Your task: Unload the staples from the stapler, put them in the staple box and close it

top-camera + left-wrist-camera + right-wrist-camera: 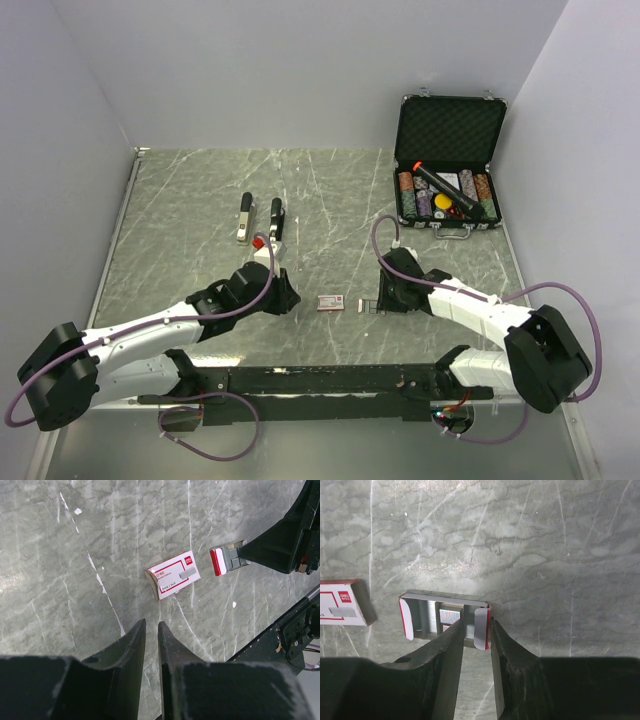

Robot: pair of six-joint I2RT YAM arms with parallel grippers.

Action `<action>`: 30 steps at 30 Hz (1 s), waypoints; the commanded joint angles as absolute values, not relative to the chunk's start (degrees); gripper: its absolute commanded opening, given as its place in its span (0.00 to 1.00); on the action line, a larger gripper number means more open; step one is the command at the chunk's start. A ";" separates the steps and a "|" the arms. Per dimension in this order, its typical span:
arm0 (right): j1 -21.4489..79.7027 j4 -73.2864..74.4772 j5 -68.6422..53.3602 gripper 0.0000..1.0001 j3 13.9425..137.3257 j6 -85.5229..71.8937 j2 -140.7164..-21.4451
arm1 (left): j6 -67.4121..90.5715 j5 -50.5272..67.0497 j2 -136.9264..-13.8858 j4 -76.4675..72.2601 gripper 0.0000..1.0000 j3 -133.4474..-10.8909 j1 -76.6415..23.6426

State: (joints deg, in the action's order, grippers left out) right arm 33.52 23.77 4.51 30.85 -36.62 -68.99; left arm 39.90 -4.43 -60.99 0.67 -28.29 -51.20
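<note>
The stapler (pixel 245 218) lies far back on the table as two slim black-and-silver pieces side by side, the second (pixel 277 221) just to its right. Both grippers are well short of it. My right gripper (pixel 378 303) (pixel 477 622) is partly open around the right end flap of a small open cardboard tray (pixel 420 615) (pixel 226 560), one finger inside and one outside. Silvery staples (pixel 449 616) lie in that tray. My left gripper (pixel 290 295) (pixel 151 623) hangs over bare table with a narrow slit between its fingers and nothing in it.
A red-and-white flat box (pixel 331 302) (pixel 172 574) (pixel 340 609) lies between the two grippers. A small red object (pixel 262 242) sits near the stapler. An open black case (pixel 450 128) with chips and a black tube stands at the back right.
</note>
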 commanded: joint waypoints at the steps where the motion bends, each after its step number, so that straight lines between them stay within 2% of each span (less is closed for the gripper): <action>1: 33.93 23.20 5.71 0.35 32.78 -37.44 -69.35 | 40.25 -5.19 -60.38 -0.70 0.22 -28.48 -51.50; 7: 33.92 23.55 5.98 0.35 33.13 -37.18 -69.70 | 40.17 -5.19 -60.56 -0.70 0.22 -28.83 -51.59; 14: 33.93 23.73 6.33 0.26 33.31 -37.09 -69.43 | 40.08 -5.19 -60.64 -0.70 0.22 -28.83 -51.50; 17: 33.93 23.73 6.24 0.25 33.31 -37.18 -69.35 | 40.17 -5.01 -60.73 -0.88 0.22 -28.74 -51.59; 25: 33.93 24.26 6.24 0.33 33.31 -37.44 -68.12 | 40.17 -5.10 -60.82 -0.88 0.22 -28.65 -51.50; 30: 34.01 25.22 6.77 0.34 33.57 -37.44 -66.97 | 40.17 -5.01 -61.00 -0.97 0.22 -28.74 -51.59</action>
